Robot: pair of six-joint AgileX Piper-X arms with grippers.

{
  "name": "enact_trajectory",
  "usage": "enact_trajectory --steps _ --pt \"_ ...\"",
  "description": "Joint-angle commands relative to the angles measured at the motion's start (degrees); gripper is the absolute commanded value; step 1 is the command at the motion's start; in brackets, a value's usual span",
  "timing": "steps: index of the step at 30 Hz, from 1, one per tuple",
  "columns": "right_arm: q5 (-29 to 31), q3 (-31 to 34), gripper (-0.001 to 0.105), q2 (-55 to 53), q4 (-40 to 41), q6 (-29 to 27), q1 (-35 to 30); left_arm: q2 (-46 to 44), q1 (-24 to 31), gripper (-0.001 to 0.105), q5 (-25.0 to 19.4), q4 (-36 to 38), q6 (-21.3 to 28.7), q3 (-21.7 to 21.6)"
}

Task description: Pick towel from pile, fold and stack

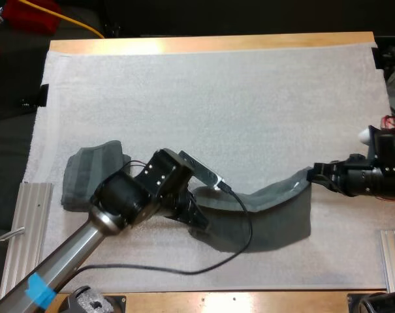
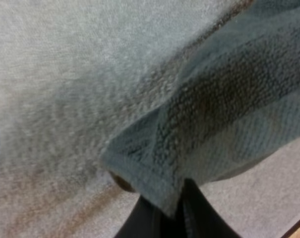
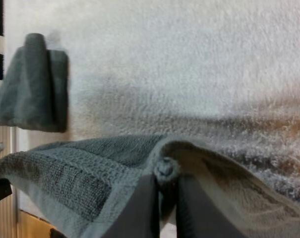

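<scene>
A dark grey-green towel (image 1: pixel 269 199) hangs stretched above the white mat between my two grippers. My left gripper (image 1: pixel 198 222) is shut on its left corner (image 2: pixel 154 183), and the black fingers (image 2: pixel 189 213) pinch the hem. My right gripper (image 1: pixel 316 172) is shut on the right corner; its fingers (image 3: pixel 145 208) clamp a bunched fold (image 3: pixel 164 168). The towel sags in the middle and casts a shadow on the mat. A second towel (image 1: pixel 93 173), folded, lies on the mat at the left, also seen beyond the held towel (image 3: pixel 33 84).
The white mat (image 1: pixel 217 98) covers most of the wooden table (image 1: pixel 204 44). Metal rails (image 1: pixel 24 235) sit at the lower left and at the lower right (image 1: pixel 394 257). Red objects and a yellow cable (image 1: pixel 73 23) lie beyond the far edge.
</scene>
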Motion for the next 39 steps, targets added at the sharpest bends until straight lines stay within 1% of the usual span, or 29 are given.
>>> enact_trajectory --steps 1,4,6,7,10,12,16,17,18,20,22,23,26,29,33,34,35,38,39 --pt "0.64 -0.14 0.002 1.41 -0.81 0.17 0.12 0.36 1.32 0.0 2.31 -2.11 0.73 -0.01" --pt "1.32 -0.14 0.002 3.52 -3.7 0.4 0.12 2.28 4.25 0.0 5.16 -4.86 1.1 -0.03" --pt "1.28 -0.14 0.002 4.79 -5.42 2.15 0.12 3.4 5.91 0.0 7.0 -6.26 1.12 -0.03" --pt "1.21 -0.14 0.002 5.98 -6.59 2.75 0.12 4.58 7.31 0.0 8.59 -7.09 1.11 -0.03" --pt "1.14 -0.14 0.002 8.57 -8.19 3.91 0.12 6.93 10.18 0.0 11.55 -8.11 1.11 -0.03" --pt "0.76 -0.14 0.002 10.55 -9.49 4.93 0.12 8.69 12.38 0.0 14.87 -9.04 1.11 -0.03" --pt "-1.02 -0.14 0.002 14.19 -13.72 9.42 0.12 12.36 16.05 0.0 21.08 -11.0 1.11 -0.03" --pt "-1.42 -0.14 0.002 15.32 -14.85 11.17 0.12 13.61 17.12 0.0 23.69 -11.33 1.11 -0.03" --pt "-2.45 -0.14 0.002 17.77 -16.66 14.86 0.12 15.85 18.94 0.0 27.15 -11.82 0.97 -0.03" --pt "-3.28 -0.14 0.002 19.18 -17.59 16.5 0.12 17.05 19.92 0.0 28.86 -12.24 0.54 -0.03" --pt "-4.46 -0.14 0.002 20.91 -18.92 19.1 0.12 19.26 21.86 0.0 33.08 -13.31 -0.5 -0.03" --pt "-4.58 -0.14 0.002 21.98 -19.81 20.12 0.12 20.81 23.32 0.0 36.05 -14.54 -1.71 -0.03" --pt "-4.45 -0.14 0.002 23.74 -21.61 22.51 0.12 22.15 24.85 0.0 38.48 -16.35 -3.59 -0.03" --pt "-4.45 -0.14 0.002 25.32 -24.43 25.94 0.12 24.99 27.78 0.0 43.18 -19.6 -6.87 -0.15" --pt "-4.06 -0.14 0.002 27.33 -28.2 30.45 0.12 27.67 29.84 0.0 46.53 -22.23 -9.33 -0.18" --pt "-3.99 -0.14 0.002 28.0 -29.28 31.62 0.08 28.63 30.35 0.0 47.36 -23.34 -10.62 -0.25" --pt "-3.77 -0.14 0.002 29.78 -31.79 34.74 -0.03 31.06 31.27 0.0 49.07 -26.0 -14.16 -0.25" --pt "-2.93 -0.14 0.002 31.06 -33.74 36.62 -0.03 32.51 31.45 0.0 49.98 -28.54 -16.18 -0.25" --pt "-2.3 -0.14 0.002 31.71 -35.69 37.72 -0.03 33.07 31.45 0.0 49.86 -30.98 -17.76 -0.25"
